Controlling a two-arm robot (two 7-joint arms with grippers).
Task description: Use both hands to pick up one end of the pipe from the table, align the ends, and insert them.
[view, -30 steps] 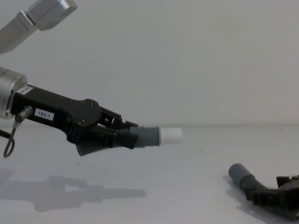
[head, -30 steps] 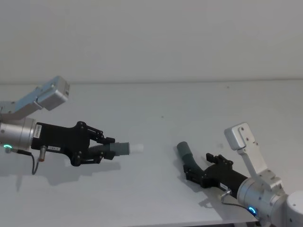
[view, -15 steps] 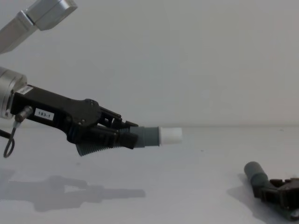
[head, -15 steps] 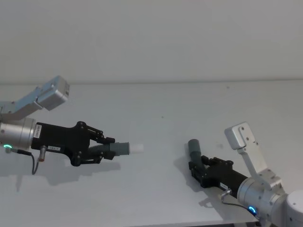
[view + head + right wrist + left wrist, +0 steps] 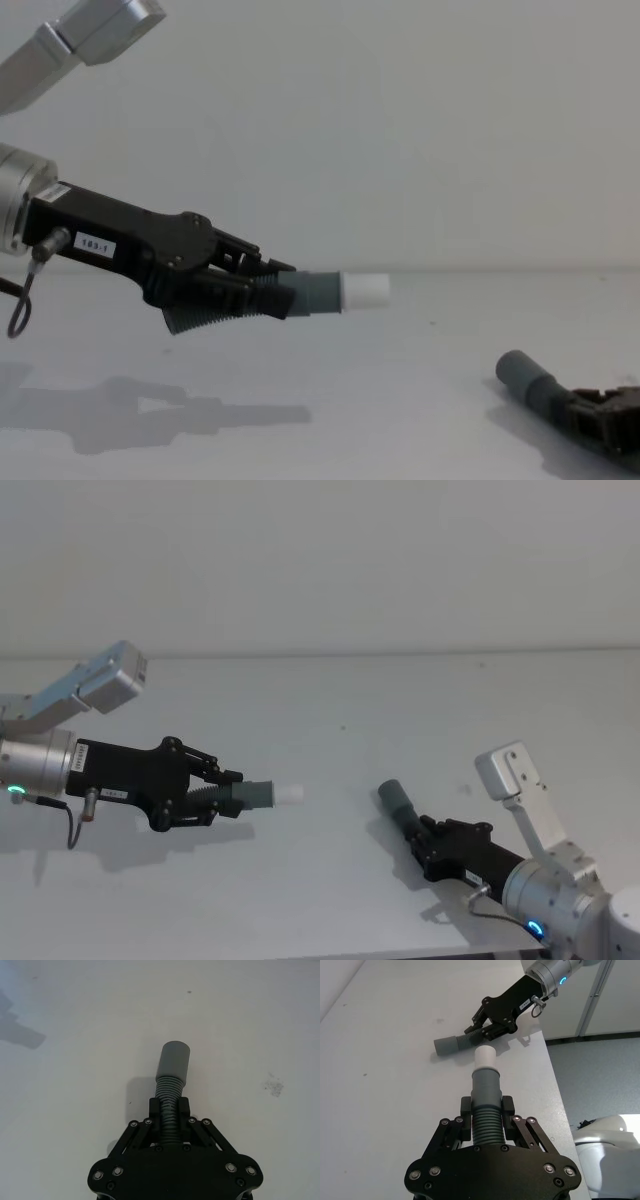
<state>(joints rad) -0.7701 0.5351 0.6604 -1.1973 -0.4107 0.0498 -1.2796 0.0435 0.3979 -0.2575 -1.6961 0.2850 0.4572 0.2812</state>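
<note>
Above the left part of the plain, matte white surface [image 5: 420, 700], our left tool [image 5: 224, 798] is clamped on the white-tipped piece [image 5: 258, 796], a dark grey plastic hose. Its black paired fingers pinch the ribbed, bellows-like stretch, and beyond them a smooth grey tube runs out level toward the right and ends in a white tip [image 5: 290, 793]. Near the front right of the surface our right tool [image 5: 425, 838] grips the cuffed piece [image 5: 398, 805] the same way, fingers closed on the ridged hose, with the wider smooth cuff [image 5: 174, 1062] angled toward the left arm's side. The two ends are well apart and not joined. From the chest view we see the white-tipped piece held high, its shadow [image 5: 170, 412] lying far beneath it, while the cuff sits low; whether it touches the surface we cannot tell. That view also gives us a small white label [image 5: 96, 245] on the left tool's black body. The head view adds a green light [image 5: 16, 790] at the left arm's silver wrist [image 5: 40, 765]. The left wrist view looks along the tube, with the white tip in front and the right tool and its cuff farther off. The right wrist view shows the ribs running straight into the cuff. We count two tools, two hose pieces, one white tip and one cuff.
</note>
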